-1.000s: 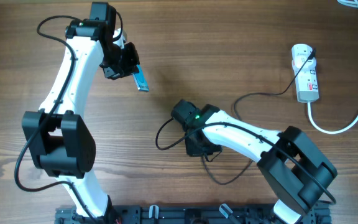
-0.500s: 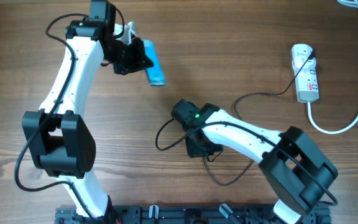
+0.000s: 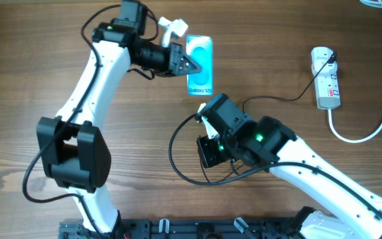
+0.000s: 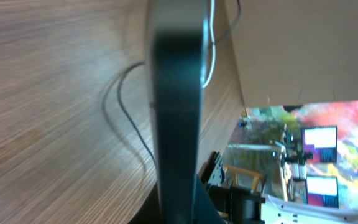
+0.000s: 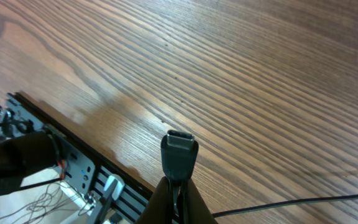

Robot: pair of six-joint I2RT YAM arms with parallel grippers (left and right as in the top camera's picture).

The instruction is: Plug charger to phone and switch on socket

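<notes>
My left gripper is shut on the phone, held above the table's far middle with its cyan screen facing up. In the left wrist view the phone shows edge-on as a dark upright bar. My right gripper is below the phone and shut on the charger's dark connector tip, which sticks out past the fingers above the table. The thin black cable loops around the right arm and runs to the black plug sitting in the white socket at far right.
The socket's thick white cord curves along the right edge. The cable's slack loop hangs below the right gripper. The arms' base rail runs along the near edge and shows in the right wrist view.
My left arm has swung the phone to the right and turned its screen face up. My right arm has stretched out and its wrist has risen, still holding the connector.
</notes>
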